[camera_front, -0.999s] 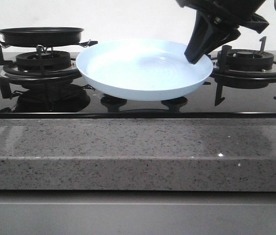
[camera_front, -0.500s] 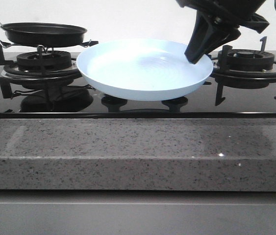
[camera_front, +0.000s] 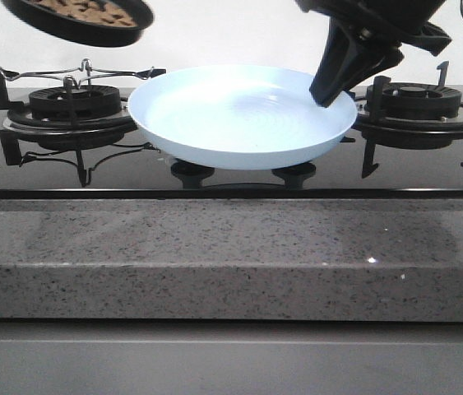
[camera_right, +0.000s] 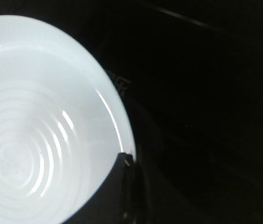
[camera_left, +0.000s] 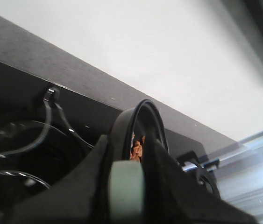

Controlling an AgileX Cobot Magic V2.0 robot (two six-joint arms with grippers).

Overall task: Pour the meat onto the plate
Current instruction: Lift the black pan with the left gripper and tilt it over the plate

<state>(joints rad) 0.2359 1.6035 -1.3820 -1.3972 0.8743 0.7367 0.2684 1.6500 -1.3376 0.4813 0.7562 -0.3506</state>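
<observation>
The right gripper [camera_front: 330, 92] clamps the rim of the empty pale blue plate [camera_front: 239, 123] between two burners [camera_front: 71, 103]. The left gripper [camera_left: 126, 186] grips the handle of the black frying pan [camera_front: 83, 20], raised and tilted, holding orange-brown meat [camera_front: 87, 10].

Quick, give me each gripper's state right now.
Left gripper: shut on the pan handle, pan lifted with meat inside.
Right gripper: shut on the rim of the plate.
</observation>
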